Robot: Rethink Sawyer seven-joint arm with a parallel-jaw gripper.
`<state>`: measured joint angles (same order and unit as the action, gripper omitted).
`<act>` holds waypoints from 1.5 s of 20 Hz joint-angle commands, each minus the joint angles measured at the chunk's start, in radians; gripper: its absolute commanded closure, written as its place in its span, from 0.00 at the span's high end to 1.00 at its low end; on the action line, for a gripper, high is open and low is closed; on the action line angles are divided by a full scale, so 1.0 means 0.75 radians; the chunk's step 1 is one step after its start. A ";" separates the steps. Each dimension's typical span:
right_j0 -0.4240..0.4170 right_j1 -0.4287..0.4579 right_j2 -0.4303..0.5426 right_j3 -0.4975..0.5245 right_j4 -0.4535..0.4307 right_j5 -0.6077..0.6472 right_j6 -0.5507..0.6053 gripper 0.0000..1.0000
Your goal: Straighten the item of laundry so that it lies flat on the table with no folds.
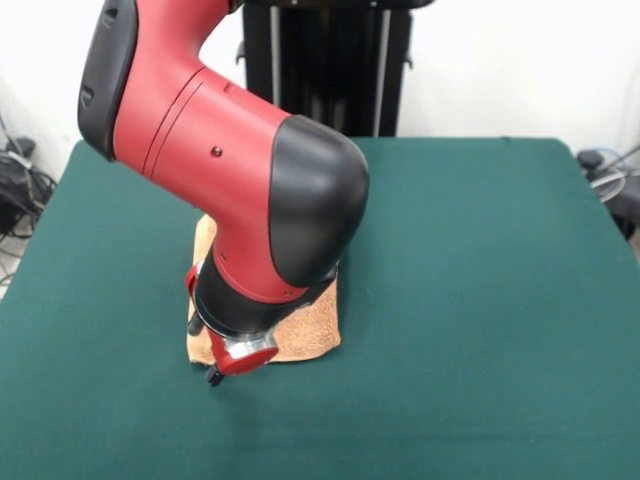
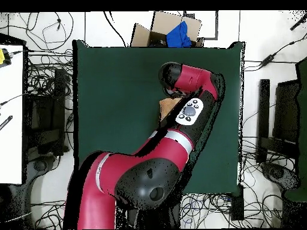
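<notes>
The item of laundry [image 1: 312, 330], a light orange-tan towel, lies on the green table [image 1: 480, 300] left of centre, and the arm covers most of it. Only its near right part and a thin strip at its far left show, so I cannot tell its folds. My gripper [image 1: 217, 372] is down low at the towel's near left corner, right at the cloth's edge, and the wrist hides how it stands. In the overhead view a small patch of the towel [image 2: 168, 106] shows beside the arm on the table [image 2: 114, 90], and the gripper is hidden under the wrist.
A cardboard box [image 2: 157, 31] holding something blue sits just beyond the table's edge opposite the robot. Cables lie on the floor all round. A white bench [image 2: 12, 114] stands to one side and dark equipment [image 2: 282, 114] to the other.
</notes>
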<state>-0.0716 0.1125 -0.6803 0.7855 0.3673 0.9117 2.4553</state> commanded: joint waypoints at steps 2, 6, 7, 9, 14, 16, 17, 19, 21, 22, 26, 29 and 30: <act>-0.041 0.075 0.172 0.005 -0.063 0.153 -0.047 1.00; -0.046 0.091 0.176 -0.018 -0.059 0.156 -0.043 1.00; -0.049 0.098 0.176 -0.031 -0.058 0.160 -0.044 1.00; -0.060 0.125 0.166 -0.086 -0.055 0.200 -0.045 1.00; -0.065 0.139 0.165 -0.110 -0.051 0.210 -0.035 1.00; -0.063 0.144 0.163 -0.118 -0.051 0.216 -0.026 1.00; -0.063 0.147 0.163 -0.123 -0.050 0.220 -0.021 1.00; -0.066 0.157 0.164 -0.141 -0.046 0.226 -0.014 1.00; -0.068 0.164 0.162 -0.154 -0.046 0.232 -0.009 1.00; -0.070 0.169 0.161 -0.165 -0.045 0.246 -0.010 1.00; -0.072 0.182 0.153 -0.196 -0.042 0.294 -0.001 1.00; -0.077 0.191 0.161 -0.213 -0.036 0.319 -0.006 1.00; -0.076 0.190 0.160 -0.211 -0.038 0.322 -0.007 1.00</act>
<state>-0.1294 0.1751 -0.6807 0.6321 0.3659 1.0880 2.4553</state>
